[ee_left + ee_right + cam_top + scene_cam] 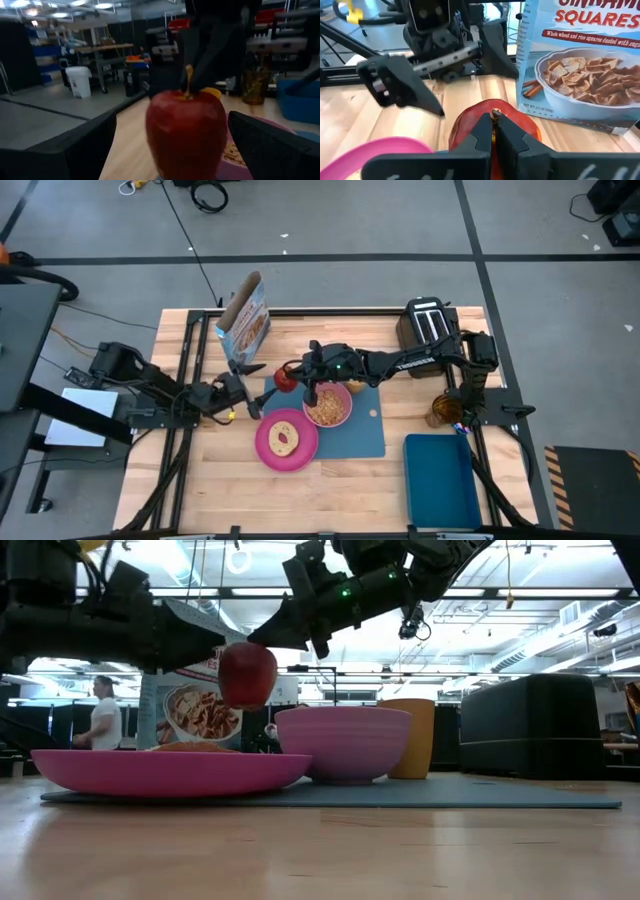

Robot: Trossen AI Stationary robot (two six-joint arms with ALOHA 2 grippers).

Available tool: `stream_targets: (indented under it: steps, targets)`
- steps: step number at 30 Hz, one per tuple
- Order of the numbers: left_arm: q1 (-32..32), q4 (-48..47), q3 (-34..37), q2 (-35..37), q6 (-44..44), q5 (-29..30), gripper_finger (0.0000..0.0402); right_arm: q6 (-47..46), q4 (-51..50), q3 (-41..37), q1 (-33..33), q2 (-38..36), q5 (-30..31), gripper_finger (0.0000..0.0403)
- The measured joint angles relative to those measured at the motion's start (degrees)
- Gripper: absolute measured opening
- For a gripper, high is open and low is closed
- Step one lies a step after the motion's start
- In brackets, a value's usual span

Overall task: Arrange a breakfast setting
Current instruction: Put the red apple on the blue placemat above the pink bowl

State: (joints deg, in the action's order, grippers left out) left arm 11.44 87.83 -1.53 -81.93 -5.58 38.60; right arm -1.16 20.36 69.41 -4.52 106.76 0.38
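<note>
A red apple [286,378] hangs in my right gripper [296,369] above the far left corner of the blue mat [360,435]. It also shows in the low view [247,675]. My left gripper [250,393] is open and level. Its two fingers [75,145] stand on either side of the apple [185,132] without touching it. On the mat rest a pink plate [286,442] with a bagel [284,439], a pink bowl [328,406] holding cereal, and an amber cup [412,736] behind the bowl. I cannot make out the spoon. My right gripper pinches the apple's stem [495,114] between its two fingertips [481,127], at the top of the fruit. The fingers slant down from the table's right side. The apple hangs upright below them, lifted clear of mat and plate.
A cereal box [243,315] stands at the far left. A black toaster [425,325] sits at the far right. A brown tumbler [445,410] stands to the right of the mat, and a dark blue tray [440,480] lies at the near right. A person [103,712] stands in the room behind.
</note>
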Motion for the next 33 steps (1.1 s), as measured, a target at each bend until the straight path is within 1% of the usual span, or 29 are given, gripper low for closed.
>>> stream_targets:
  steps: [5,8,13,17,21,29,33]
  targets:
    - [0.08,0.74,1.11,5.96,-6.0,0.02,0.0391,-0.05,0.73,0.07,-0.28,1.79,0.16,0.0012]
    - [0.07,1.89,1.09,9.13,-9.51,-0.1,0.0391,-0.29,1.13,0.97,-0.22,4.87,0.05,0.0012]
    - [0.07,2.45,1.06,13.09,-9.8,-0.67,0.0392,-0.52,1.08,2.53,-0.24,8.68,-0.35,0.0012]
    - [0.07,2.25,1.06,13.85,-9.71,-0.88,0.0392,0.02,0.43,2.91,-0.24,9.44,-0.34,0.0014]
    - [0.05,2.2,1.06,13.81,-8.59,-0.91,0.0392,2.26,-0.91,2.91,-0.22,9.44,0.97,0.0012]
    - [0.07,2.08,1.06,13.8,-6.66,-0.99,0.0391,2.34,-1.5,2.83,-0.69,10.4,1.07,0.0014]
    - [0.07,1.95,1.06,13.79,-6.37,-1.02,0.0391,2.55,-1.72,2.86,-0.76,10.36,1.29,0.0022]
